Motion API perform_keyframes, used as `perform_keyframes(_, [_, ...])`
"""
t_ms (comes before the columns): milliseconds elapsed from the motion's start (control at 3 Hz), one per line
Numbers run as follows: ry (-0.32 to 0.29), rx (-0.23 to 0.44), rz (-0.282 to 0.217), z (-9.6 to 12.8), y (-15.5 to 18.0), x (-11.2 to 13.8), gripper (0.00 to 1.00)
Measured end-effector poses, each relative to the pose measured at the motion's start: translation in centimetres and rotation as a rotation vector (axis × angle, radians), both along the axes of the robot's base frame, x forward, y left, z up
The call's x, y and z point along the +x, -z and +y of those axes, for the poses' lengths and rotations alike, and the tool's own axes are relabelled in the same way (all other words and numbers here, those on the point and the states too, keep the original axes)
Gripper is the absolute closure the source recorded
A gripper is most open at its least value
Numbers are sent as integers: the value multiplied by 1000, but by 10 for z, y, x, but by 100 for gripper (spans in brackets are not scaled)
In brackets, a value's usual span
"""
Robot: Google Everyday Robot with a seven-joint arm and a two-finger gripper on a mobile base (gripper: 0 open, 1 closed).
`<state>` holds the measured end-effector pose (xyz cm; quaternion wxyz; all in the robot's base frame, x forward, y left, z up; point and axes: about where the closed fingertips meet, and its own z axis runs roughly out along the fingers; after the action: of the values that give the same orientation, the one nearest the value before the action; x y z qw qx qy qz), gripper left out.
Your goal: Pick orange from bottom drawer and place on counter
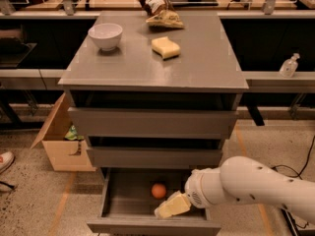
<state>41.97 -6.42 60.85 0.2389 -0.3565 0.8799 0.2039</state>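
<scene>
The orange [158, 191] lies in the open bottom drawer [123, 200], near its middle. My gripper [171, 206] has come down into the drawer from the right, just right of and below the orange, close to it but apart. The white arm [256, 188] reaches in from the lower right. The grey counter [197, 63] tops the cabinet above.
On the counter stand a white bowl [105, 36], a pale yellow sponge [165, 47] and a crumpled snack bag [160, 9]. A cardboard box [64, 141] sits on the floor to the left. A bottle [289, 65] stands on a shelf to the right.
</scene>
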Motion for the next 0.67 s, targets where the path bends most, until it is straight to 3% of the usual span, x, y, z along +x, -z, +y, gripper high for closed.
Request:
perform_keyframes(333, [52,-14,56,19,61,-7,0])
perform_keyframes(667, [154,-17,155,31,120,-14,0])
